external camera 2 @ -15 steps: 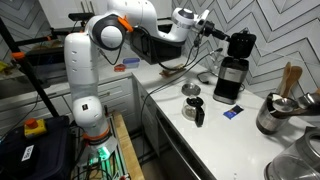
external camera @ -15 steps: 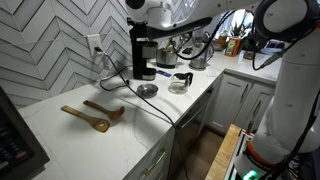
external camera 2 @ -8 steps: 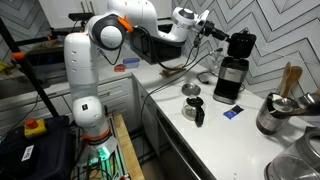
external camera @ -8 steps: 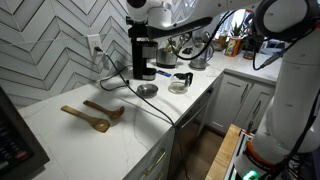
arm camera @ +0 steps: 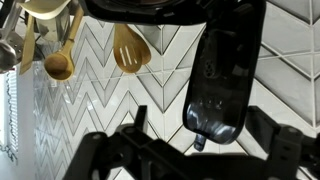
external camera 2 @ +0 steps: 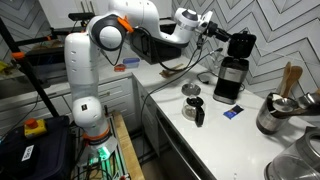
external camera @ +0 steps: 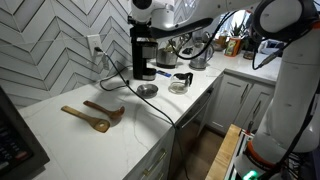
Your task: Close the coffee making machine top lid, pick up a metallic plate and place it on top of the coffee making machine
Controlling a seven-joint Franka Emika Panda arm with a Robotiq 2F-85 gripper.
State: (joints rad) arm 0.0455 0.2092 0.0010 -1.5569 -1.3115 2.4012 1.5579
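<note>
The black coffee making machine [external camera: 143,58] stands by the tiled wall and shows in both exterior views [external camera 2: 231,80]. Its top lid [external camera 2: 241,42] stands raised. In the wrist view the top lid [arm camera: 225,70] is a glossy black flap in front of the tiles. My gripper [external camera 2: 216,31] is at the machine's top, beside the lid. In the wrist view its fingers are dark shapes spread wide apart [arm camera: 195,150], open and empty. The metallic plate [external camera: 147,90] lies flat on the counter in front of the machine, also visible in an exterior view [external camera 2: 191,90].
A glass carafe [external camera: 181,82] with a black handle stands next to the plate. Wooden spoons [external camera: 95,114] lie on the white counter [external camera: 60,135]. A power cord [external camera: 160,110] runs across it. A metal pot holds wooden utensils.
My gripper has shifted slightly at the machine's top. The plate, carafe and spoons have not moved.
</note>
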